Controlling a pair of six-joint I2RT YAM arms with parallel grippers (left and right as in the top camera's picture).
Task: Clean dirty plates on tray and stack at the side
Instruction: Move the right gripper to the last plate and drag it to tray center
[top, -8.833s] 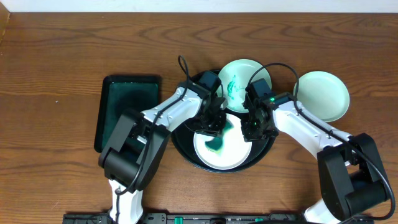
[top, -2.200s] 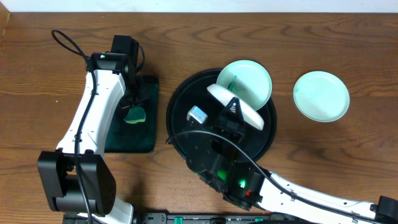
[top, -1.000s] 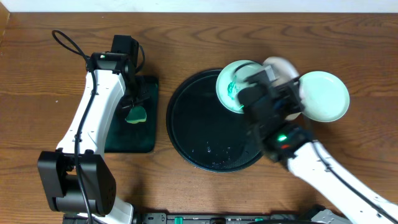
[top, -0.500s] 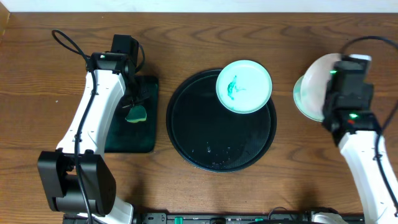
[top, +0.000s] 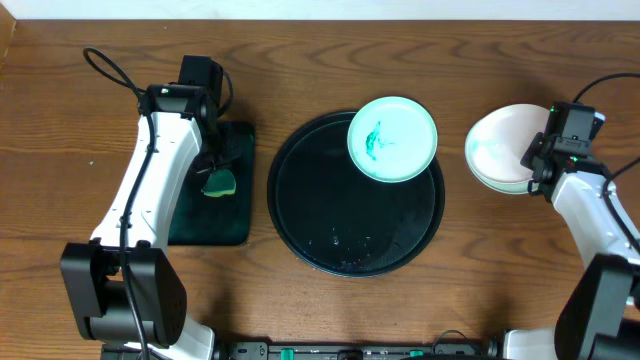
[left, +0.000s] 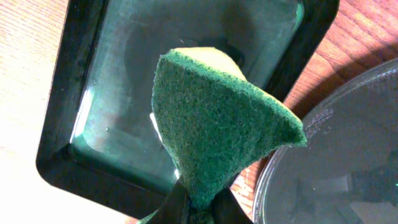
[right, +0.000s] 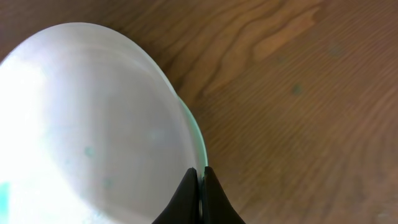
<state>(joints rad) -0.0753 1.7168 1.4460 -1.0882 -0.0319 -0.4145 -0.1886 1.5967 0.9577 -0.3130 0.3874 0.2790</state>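
1. So, the right gripper (right: 200, 180) has its fingers pinched together on the near rim of the white plate (top: 500, 150). It grips the edge because a shallow plate gives no other hold.
2. White plate is still held tilted above a mint plate (right: 201, 144) on the table (top: 300, 60), right of the round tray (top: 330, 200) and apart from it. That's the stack spot. Only a thin mint edge shows under it, just above the fingertips.
3. The white plate isn't seated yet and is a bit tilted. My read: placing step, release not yet done.
4. Left gripper (left: 198, 202) is clamped on the bottom corner of the green sponge (left: 211, 124), which fans out above the fingers. It hangs over the rectangular tray (left: 62, 93), parked off the work area.
5. One smeared plate (top: 392, 138) is left, at the round tray's upper-right, overhanging the rim, well apart from both grippers. Teal marks near its centre, so it likely needs wiping next.
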